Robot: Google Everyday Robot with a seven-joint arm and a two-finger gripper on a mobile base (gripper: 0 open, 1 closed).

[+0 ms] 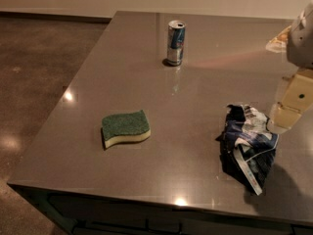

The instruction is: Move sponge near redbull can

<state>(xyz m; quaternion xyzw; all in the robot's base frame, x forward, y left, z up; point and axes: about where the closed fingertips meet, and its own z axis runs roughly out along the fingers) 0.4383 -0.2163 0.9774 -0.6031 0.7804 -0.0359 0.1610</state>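
Observation:
The sponge (125, 128), with a dark green scrub top and a pale yellow base, lies flat on the grey table (146, 72) at the front left. The redbull can (175, 42), slim, silver and blue, stands upright toward the back middle, well apart from the sponge. My gripper (288, 112) hangs at the right edge of the view, above the table and just right of a snack bag. It is far from both the sponge and the can and holds nothing that I can see.
A crumpled dark blue and white snack bag (248, 148) lies at the front right, next to the gripper. One pale finger of the gripper shows at the far right back, partly hidden by the arm. The table's left and front edges drop to the floor (34, 72).

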